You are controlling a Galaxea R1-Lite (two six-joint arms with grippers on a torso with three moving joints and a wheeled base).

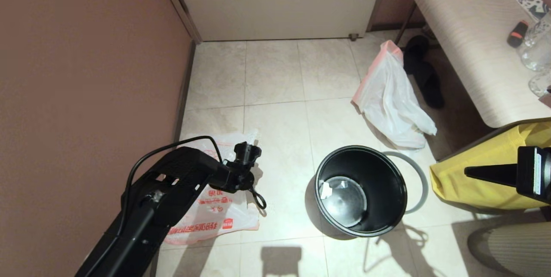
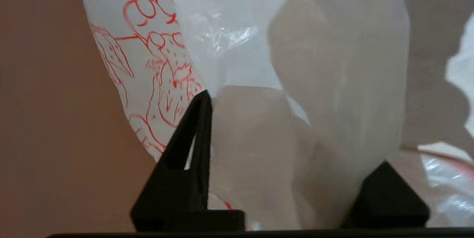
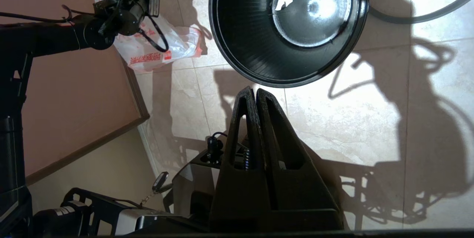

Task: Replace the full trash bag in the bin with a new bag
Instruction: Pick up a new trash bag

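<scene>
The new bag (image 1: 215,219), white with red characters, lies crumpled on the floor by the left wall. The wrist of my left arm (image 1: 242,169) hangs right over it. In the left wrist view my left gripper (image 2: 296,128) is open, and the new bag's film (image 2: 155,64) fills the space between the jaws and veils one finger. The black bin (image 1: 387,182) stands upright with no bag in it, and its grey hoop (image 1: 419,178) lies on the floor against it. The full trash bag (image 1: 391,96) slumps further back. My right gripper (image 1: 469,172) is shut and empty, held above the floor near the bin (image 3: 251,38).
A yellow bag (image 1: 486,160) sits at the right under a pale bench (image 1: 469,44). Black slippers (image 1: 426,74) lie beside the full bag. A brown wall (image 1: 86,74) bounds the left and a white door (image 1: 275,1) the back. A white scrap (image 1: 326,189) lies in the bin's bottom.
</scene>
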